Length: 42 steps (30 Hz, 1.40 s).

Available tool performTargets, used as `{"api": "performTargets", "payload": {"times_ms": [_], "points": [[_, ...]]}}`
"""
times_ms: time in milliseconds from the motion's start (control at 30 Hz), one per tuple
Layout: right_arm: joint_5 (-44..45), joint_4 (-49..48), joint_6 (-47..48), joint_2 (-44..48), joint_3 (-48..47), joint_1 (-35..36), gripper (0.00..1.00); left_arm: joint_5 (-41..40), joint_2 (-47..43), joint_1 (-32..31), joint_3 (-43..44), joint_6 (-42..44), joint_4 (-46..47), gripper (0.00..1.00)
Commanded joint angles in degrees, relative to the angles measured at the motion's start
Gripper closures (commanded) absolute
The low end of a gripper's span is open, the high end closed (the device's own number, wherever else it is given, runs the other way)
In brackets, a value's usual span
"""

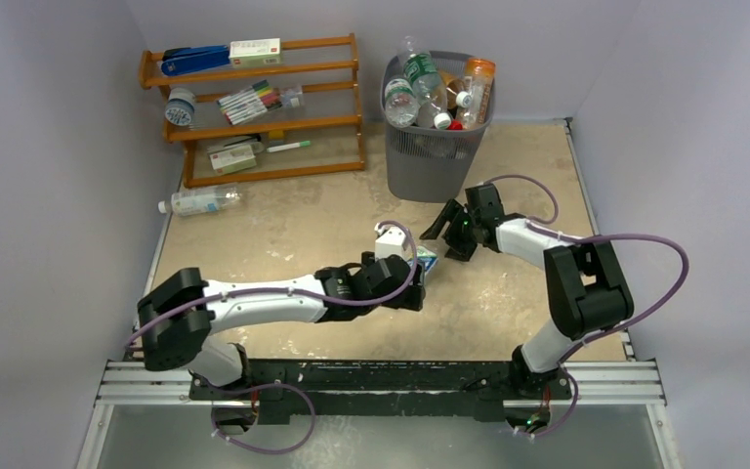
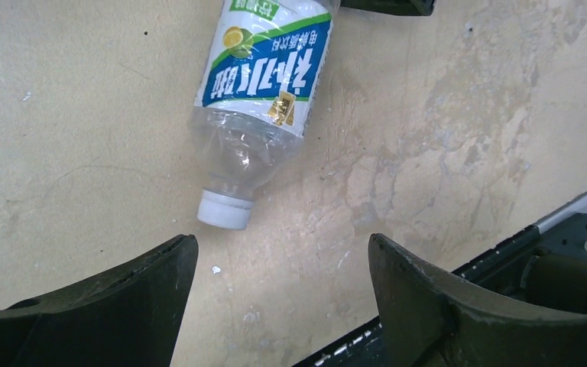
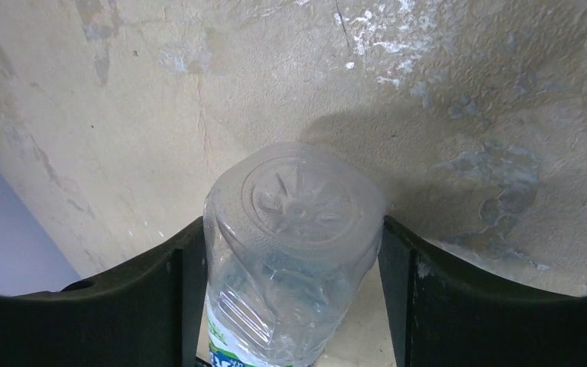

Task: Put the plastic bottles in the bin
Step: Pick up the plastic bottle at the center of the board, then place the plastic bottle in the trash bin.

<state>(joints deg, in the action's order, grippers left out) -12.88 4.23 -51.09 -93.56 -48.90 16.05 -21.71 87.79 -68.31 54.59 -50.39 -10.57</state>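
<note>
1. The left arm point(image 1: 264, 298) lies low and long over the worktop point(image 1: 303, 225). It reaches from its base out to the right, to the middle.
2. The left gripper point(image 2: 283, 245) is spread wide and holds nothing. It points at the white cap of the white-capped bottle point(image 2: 264, 99).
3. The white-capped bottle is see-through, with a green, blue and white label. It lies on its side in the middle of the worktop, between the two grippers.
4. The right arm point(image 1: 586, 283) goes up from its base, bends at the elbow and reaches left and down.
5. The right gripper point(image 3: 292, 229) is at the bottom end of this bottle. Its two fingers point(image 3: 187, 298) press on both sides of it.
6. The bin point(image 1: 435, 161) stands at the back of the worktop, near the right gripper. Many bottles point(image 1: 420, 83) fill it to the top.
7. One more clear bottle point(image 1: 200, 200) lies far left, just beside the wooden rack point(image 1: 254, 107).
</note>
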Motion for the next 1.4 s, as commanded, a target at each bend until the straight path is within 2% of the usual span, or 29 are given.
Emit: {"api": "performTargets", "payload": {"times_ms": [0,67,233,400,500,600,833,933,1000,1200,1367], "points": [[2.43,-0.32,3.89,3.27,2.48,-0.01,0.36,-1.39,-7.18,0.88,2.61,0.82,-4.21,0.18],[2.51,-0.03,4.64,5.55,2.97,0.02,0.46,-1.00,-10.31,2.59,2.03,0.80,-6.38,0.17],[4.26,5.02,7.40,12.85,-0.10,0.03,0.61,1.63,-19.39,11.54,-1.08,1.36,-9.41,0.16],[5.86,13.55,10.36,20.93,-10.52,0.03,0.63,1.37,-21.11,16.27,0.38,4.44,-13.93,0.15],[11.79,19.28,14.67,22.92,-22.73,-0.01,0.63,2.44,-20.71,17.30,0.20,4.36,-13.21,0.15],[18.05,25.72,19.08,20.92,-38.07,-0.01,0.62,3.43,-19.90,17.39,-0.17,4.08,-12.00,0.15],[32.17,31.74,29.48,6.76,-75.91,-0.27,0.61,3.33,-19.90,17.43,-0.65,4.07,-12.13,0.15],[36.86,29.89,33.95,0.85,-86.74,-0.49,0.60,2.79,-20.63,17.51,-0.76,4.16,-13.06,0.15],[39.93,25.48,36.75,-0.94,-88.14,-0.65,0.60,2.49,-21.08,17.60,-0.66,4.24,-13.73,0.15],[46.43,11.82,43.11,-2.41,-81.24,-1.19,0.61,1.78,-22.59,18.12,-0.54,4.68,-15.53,0.15],[44.81,8.31,45.22,-5.38,-76.83,-1.63,0.61,1.45,-23.19,18.47,-0.70,4.91,-16.19,0.15]]}}
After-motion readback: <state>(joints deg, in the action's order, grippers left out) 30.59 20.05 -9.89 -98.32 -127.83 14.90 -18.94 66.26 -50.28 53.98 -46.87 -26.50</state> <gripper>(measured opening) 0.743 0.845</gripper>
